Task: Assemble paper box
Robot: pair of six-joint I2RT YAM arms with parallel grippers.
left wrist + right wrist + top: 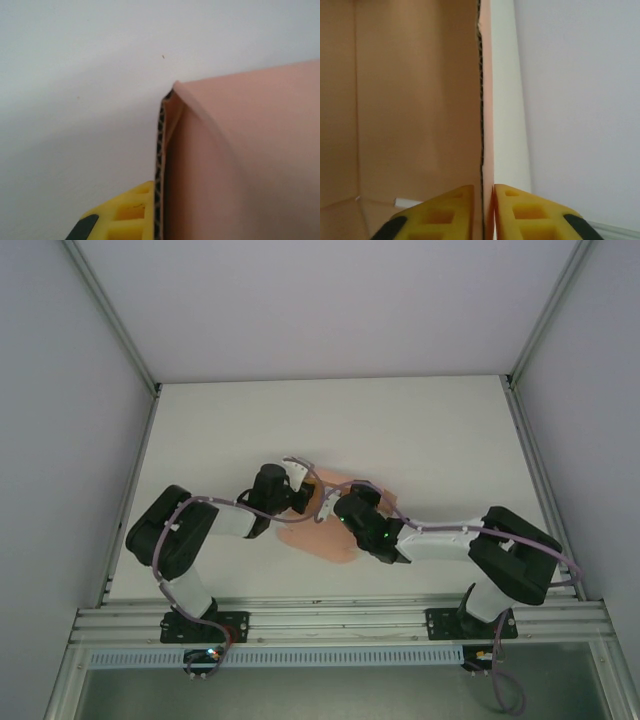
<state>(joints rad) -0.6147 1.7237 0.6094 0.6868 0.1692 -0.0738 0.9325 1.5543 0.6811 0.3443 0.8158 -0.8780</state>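
Observation:
The paper box (322, 540) is salmon-pink card, partly folded, lying mid-table between both arms. My left gripper (303, 498) meets it from the left. In the left wrist view one yellow finger (127, 212) presses flat against a standing card wall (250, 150). The other finger is hidden behind that wall. My right gripper (342, 508) comes in from the right. In the right wrist view it (484, 195) is slightly open astride the edge of an upright wall (415, 100), with the box's inside to the left.
The white table (430, 430) stretches behind and to both sides of the box. Grey enclosure walls and frame posts (155, 390) border it. An aluminium rail (340, 620) runs along the near edge by the arm bases. A small white piece (407, 202) shows low inside the box.

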